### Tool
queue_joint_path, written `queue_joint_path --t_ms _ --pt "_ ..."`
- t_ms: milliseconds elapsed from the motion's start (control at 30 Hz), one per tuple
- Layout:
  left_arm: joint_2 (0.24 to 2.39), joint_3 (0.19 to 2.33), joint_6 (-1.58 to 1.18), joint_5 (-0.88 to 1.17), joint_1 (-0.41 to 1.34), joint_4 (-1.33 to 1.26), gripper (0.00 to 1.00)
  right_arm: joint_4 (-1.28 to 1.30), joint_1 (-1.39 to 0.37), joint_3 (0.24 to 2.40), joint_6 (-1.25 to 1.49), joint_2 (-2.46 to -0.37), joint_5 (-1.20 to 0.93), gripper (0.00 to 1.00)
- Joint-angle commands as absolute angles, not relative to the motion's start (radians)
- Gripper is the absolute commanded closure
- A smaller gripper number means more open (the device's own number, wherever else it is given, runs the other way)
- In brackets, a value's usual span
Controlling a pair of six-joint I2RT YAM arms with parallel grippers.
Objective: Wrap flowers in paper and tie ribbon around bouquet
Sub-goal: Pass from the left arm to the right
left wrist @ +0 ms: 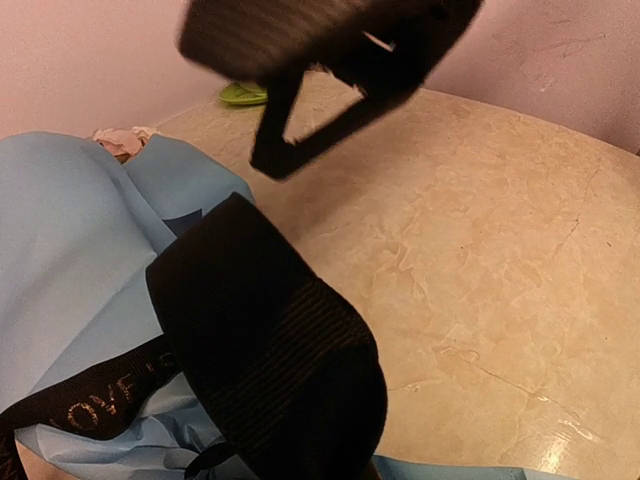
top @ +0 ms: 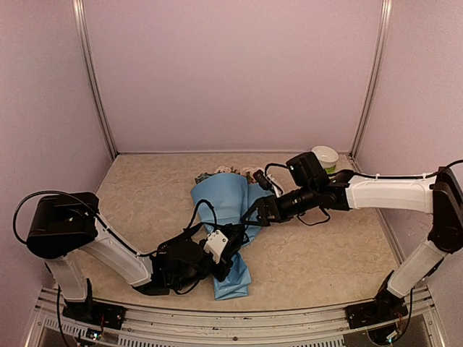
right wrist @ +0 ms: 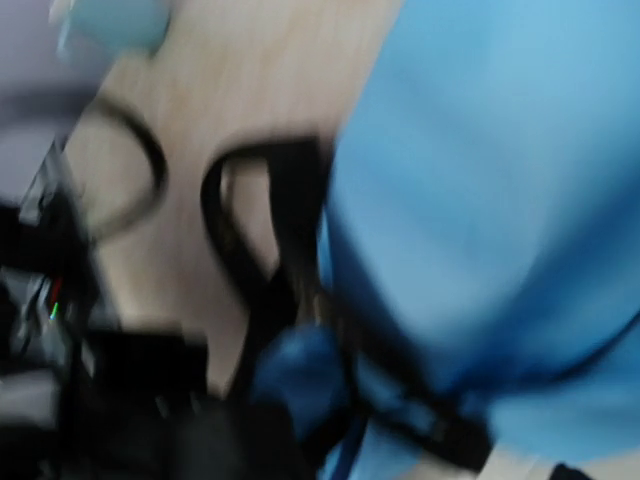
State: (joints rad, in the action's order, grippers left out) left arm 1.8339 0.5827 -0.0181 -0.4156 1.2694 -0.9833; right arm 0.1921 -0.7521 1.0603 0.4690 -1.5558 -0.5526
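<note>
cone: the paper [top: 235, 191] is rolled light-blue side out around the flowers [top: 221, 172], with pink and blue-grey heads poking out of the wide far end

bouquet: the bouquet [top: 233, 278] lies flat on the table [top: 325, 260], narrow end pointing back at the arm bases

tub: a white tub [top: 325, 155] sits off to the right of the bouquet's flower end, well apart from it. There's something green at its foot, and I can't see inside it from any view

left gripper: the left gripper [top: 231, 247] is down on the bouquet's narrow half, fingers closed together

ribbon: the ribbon [left wrist: 100, 395] is black with gold lettering. It lies across the paper on the bouquet's narrow half and runs right up to the left finger [left wrist: 270, 350]. Honestly can't tell if it's actually pinched

right gripper: the right gripper [top: 249, 217] is at the bouquet's right edge, about halfway along, jaws spread wide with nothing in them

top view: the only one showing the whole bouquet, both arms and the tub

left wrist view: the only one where the ribbon's lettering shows

right wrist view: pretty much a smear, just blue paper and dark shapes
</note>
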Motion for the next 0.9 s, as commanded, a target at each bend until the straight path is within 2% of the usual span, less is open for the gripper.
queue_joint_path --t_ms 0,200,267,300,467,500,533,600,633,667,700,733,800,867 --pt "1.841 0.593 -0.018 -0.426 1.271 -1.012 1.00 -0.024 -0.774 0.974 0.570 -1.579 -0.727 0.02" --pt "1.843 0.596 -0.018 -0.423 1.269 -1.009 1.00 -0.069 -0.827 0.979 0.573 -1.634 -0.756 0.11" --pt "1.843 0.598 -0.019 -0.421 1.268 -1.007 1.00 -0.079 -0.827 0.980 0.577 -1.660 -0.759 0.18" --pt "1.842 0.598 -0.018 -0.422 1.268 -1.006 1.00 -0.071 -0.828 0.988 0.575 -1.672 -0.758 0.25" --pt "1.835 0.598 -0.022 -0.417 1.264 -0.986 1.00 -0.068 -0.828 1.026 0.571 -1.718 -0.792 0.78" --pt "1.834 0.598 -0.025 -0.416 1.264 -0.980 1.00 -0.063 -0.828 1.033 0.567 -1.718 -0.789 0.96" --pt "1.832 0.598 -0.029 -0.415 1.262 -0.975 1.00 -0.056 -0.828 1.037 0.561 -1.713 -0.777 1.00" --pt "1.821 0.607 -0.053 -0.404 1.257 -0.931 0.99 -0.044 -0.826 1.038 0.547 -1.704 -0.761 1.00" --pt "1.809 0.620 -0.079 -0.400 1.253 -0.874 0.80 -0.034 -0.825 1.037 0.541 -1.698 -0.752 1.00" --pt "1.788 0.638 -0.114 -0.397 1.251 -0.798 0.56 -0.028 -0.823 1.036 0.536 -1.695 -0.745 1.00" --pt "1.765 0.657 -0.148 -0.392 1.249 -0.719 0.39 -0.022 -0.821 1.036 0.533 -1.697 -0.740 1.00" --pt "1.732 0.667 -0.177 -0.378 1.250 -0.646 0.30 -0.019 -0.818 1.035 0.529 -1.698 -0.737 1.00" --pt "1.660 0.669 -0.218 -0.339 1.253 -0.536 0.05 -0.014 -0.814 1.038 0.524 -1.705 -0.731 1.00" --pt "1.589 0.670 -0.263 -0.325 1.255 -0.423 0.01 -0.011 -0.811 1.038 0.518 -1.707 -0.722 1.00"
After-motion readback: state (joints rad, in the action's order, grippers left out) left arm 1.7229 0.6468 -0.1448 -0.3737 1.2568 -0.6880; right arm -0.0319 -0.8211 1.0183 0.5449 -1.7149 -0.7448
